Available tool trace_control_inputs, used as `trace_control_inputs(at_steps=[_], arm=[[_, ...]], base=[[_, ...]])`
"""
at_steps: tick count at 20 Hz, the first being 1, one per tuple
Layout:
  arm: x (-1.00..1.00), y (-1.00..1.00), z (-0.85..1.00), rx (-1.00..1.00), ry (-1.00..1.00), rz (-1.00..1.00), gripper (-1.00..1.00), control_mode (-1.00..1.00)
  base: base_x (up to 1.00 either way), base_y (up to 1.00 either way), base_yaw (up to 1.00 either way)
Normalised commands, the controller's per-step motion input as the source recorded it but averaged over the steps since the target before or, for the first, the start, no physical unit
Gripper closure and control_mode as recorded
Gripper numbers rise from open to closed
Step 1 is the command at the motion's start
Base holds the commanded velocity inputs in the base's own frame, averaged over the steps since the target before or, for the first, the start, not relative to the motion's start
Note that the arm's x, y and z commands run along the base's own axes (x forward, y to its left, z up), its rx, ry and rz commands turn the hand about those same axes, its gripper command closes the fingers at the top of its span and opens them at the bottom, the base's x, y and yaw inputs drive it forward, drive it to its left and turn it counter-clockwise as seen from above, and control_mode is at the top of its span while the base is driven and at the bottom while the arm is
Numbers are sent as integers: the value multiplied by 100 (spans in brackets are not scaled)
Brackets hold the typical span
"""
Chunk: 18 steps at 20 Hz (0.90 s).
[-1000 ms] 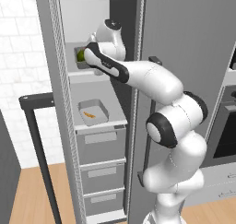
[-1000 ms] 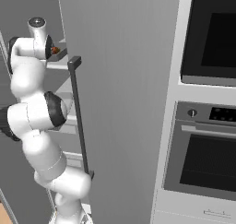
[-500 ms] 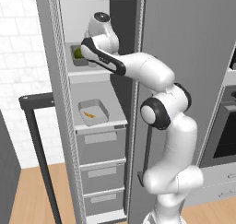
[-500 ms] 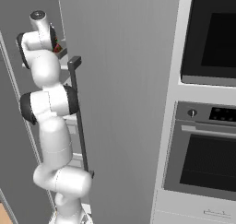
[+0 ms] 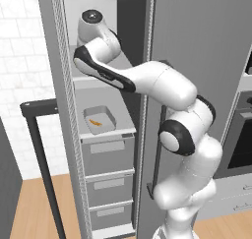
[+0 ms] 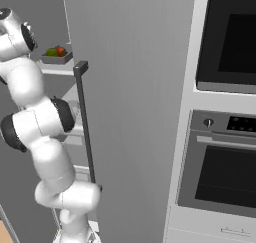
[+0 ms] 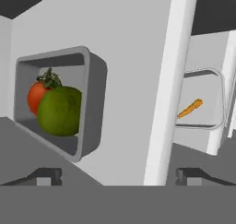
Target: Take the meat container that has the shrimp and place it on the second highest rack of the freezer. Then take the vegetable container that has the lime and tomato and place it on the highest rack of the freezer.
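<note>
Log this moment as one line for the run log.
shrimp tray: lower rack | lime and tomato tray: top rack | gripper: open, apart from tray

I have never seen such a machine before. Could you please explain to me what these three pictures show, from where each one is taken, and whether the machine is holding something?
The machine is a white robot arm with dark joints, reaching into an open freezer in a simulated kitchen. Two pictures come from cameras behind the arm, one to its left and one to its right. The third comes from a camera on the hand itself; its gripper shows as two small dark tips at the bottom.

On the upper shelf sits a grey tray holding a lime and a tomato. On the shelf below, a second tray holds a small orange shrimp. An oven stands to the right.

The gripper is open and holds nothing: the tips stand wide apart, short of the tray.
</note>
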Motion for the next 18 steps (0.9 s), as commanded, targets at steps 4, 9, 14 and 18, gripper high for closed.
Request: trace_control_inputs(at_steps=[4, 9, 14, 18], arm=[[-100, -11, -98, 13, -13, 22, -100, -100], [-100, -23, -20, 0, -10, 30, -100, -100], [-100, -39, 10, -15, -11, 41, -100, -100], [-100, -44, 8, -18, -12, 45, -100, -100]], base=[[0, 0, 0], [0, 0, 0], [0, 0, 0], [0, 0, 0]])
